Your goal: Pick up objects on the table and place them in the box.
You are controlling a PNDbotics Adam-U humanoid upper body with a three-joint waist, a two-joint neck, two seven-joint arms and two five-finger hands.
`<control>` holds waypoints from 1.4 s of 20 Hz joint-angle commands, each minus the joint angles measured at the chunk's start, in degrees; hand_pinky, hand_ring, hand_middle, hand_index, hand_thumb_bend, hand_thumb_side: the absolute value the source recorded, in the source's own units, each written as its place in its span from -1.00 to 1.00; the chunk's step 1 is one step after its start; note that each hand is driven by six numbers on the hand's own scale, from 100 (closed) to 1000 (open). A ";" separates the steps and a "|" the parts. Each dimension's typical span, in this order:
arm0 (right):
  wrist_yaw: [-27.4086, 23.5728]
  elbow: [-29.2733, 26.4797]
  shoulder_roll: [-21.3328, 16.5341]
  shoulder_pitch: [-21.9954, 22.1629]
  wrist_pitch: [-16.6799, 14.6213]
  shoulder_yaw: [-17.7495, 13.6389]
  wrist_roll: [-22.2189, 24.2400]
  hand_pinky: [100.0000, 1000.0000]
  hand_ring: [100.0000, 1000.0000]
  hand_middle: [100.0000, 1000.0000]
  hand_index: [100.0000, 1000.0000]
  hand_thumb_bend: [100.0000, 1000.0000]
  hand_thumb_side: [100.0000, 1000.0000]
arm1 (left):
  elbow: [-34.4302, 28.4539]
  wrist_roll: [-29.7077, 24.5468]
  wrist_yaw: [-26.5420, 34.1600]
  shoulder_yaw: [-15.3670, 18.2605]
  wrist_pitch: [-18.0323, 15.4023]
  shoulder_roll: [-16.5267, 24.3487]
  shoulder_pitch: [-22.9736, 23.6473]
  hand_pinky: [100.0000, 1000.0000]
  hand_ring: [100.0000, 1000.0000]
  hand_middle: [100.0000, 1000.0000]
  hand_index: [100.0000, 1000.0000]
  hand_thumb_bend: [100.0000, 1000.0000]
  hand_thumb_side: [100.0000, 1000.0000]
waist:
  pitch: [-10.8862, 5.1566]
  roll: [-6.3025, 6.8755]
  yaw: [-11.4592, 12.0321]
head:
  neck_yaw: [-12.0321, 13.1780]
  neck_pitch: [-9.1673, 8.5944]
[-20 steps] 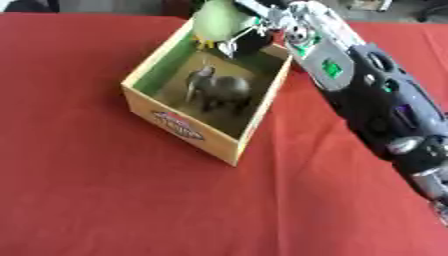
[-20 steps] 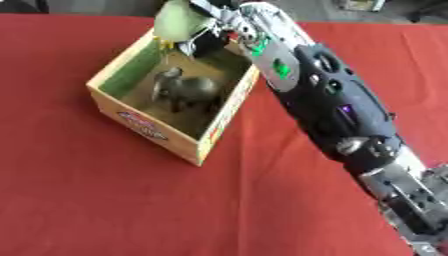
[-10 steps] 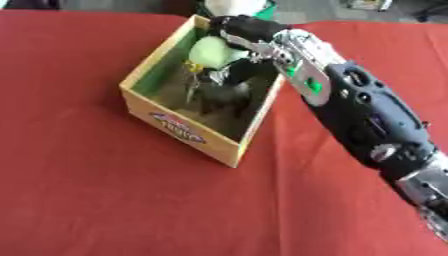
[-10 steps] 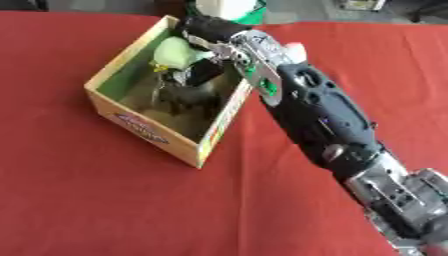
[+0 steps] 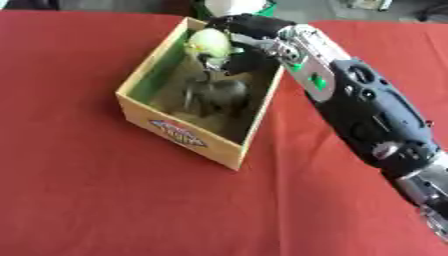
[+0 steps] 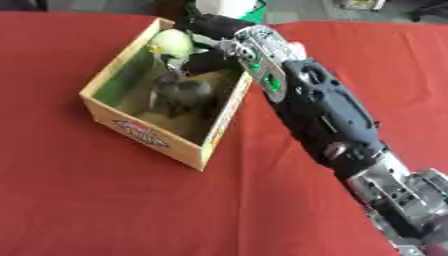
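Note:
An open cardboard box [image 5: 179,132] stands on the red table, its front wall printed with a label. A grey toy animal [image 5: 217,96] lies on the box floor. My right hand [image 5: 247,31] reaches over the box's far end from the right, fingers curled round a pale green round object [image 5: 208,43] held inside the box above the grey toy. The right forearm [image 5: 359,100] stretches back to the lower right. The left hand shows in no view.
The red cloth [image 5: 79,190] covers the whole table. A white and green thing [image 5: 234,7] sits just beyond the far edge behind the box.
My right hand has carried the pale green object from above the box's far rim down into the box, over the grey toy. The box has also shifted a little.

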 commanded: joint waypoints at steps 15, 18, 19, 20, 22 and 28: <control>-4.19 -10.94 -6.13 -0.88 5.05 -3.95 -1.97 0.75 1.00 0.73 0.84 -0.60 0.70 | -0.97 0.13 -0.28 0.31 0.41 0.42 0.46 0.45 0.46 0.49 0.63 -0.38 1.00 | -0.89 0.72 -1.01 | -0.29 -0.04; -4.97 -9.77 -5.45 -0.43 4.87 -3.25 -1.22 0.74 1.00 0.65 0.75 -0.67 0.65 | -0.97 0.15 -0.23 0.30 0.40 0.30 0.39 0.45 0.46 0.49 0.63 -0.38 1.00 | -0.81 0.81 -0.83 | -0.34 -0.17; -5.11 -9.11 -5.23 -0.29 4.45 -2.68 -0.66 0.75 1.00 0.65 0.75 -0.65 0.65 | -0.97 0.17 -0.21 0.31 0.36 0.29 0.32 0.45 0.46 0.49 0.63 -0.38 1.00 | -0.78 0.83 -0.72 | -0.40 -0.22; -5.14 -8.41 -5.03 -0.23 3.95 -2.18 -0.08 0.75 1.00 0.66 0.76 -0.62 0.64 | -0.97 0.20 -0.18 0.32 0.32 0.28 0.25 0.45 0.46 0.49 0.63 -0.38 1.00 | -0.75 0.84 -0.61 | -0.44 -0.26; -4.74 -6.96 -4.58 -0.34 2.71 -1.39 0.97 0.75 1.00 0.69 0.78 -0.58 0.65 | -0.97 0.20 -0.15 0.33 0.30 0.29 0.24 0.45 0.45 0.48 0.63 -0.38 1.00 | -0.70 0.82 -0.39 | -0.44 -0.20; -3.38 -3.10 -3.50 -1.20 -0.31 -1.62 3.20 0.76 1.00 0.72 0.83 -0.61 0.72 | -0.97 0.16 0.00 0.28 0.29 0.24 0.12 0.45 0.46 0.49 0.63 -0.39 1.00 | -0.69 0.65 -0.24 | -0.24 -0.07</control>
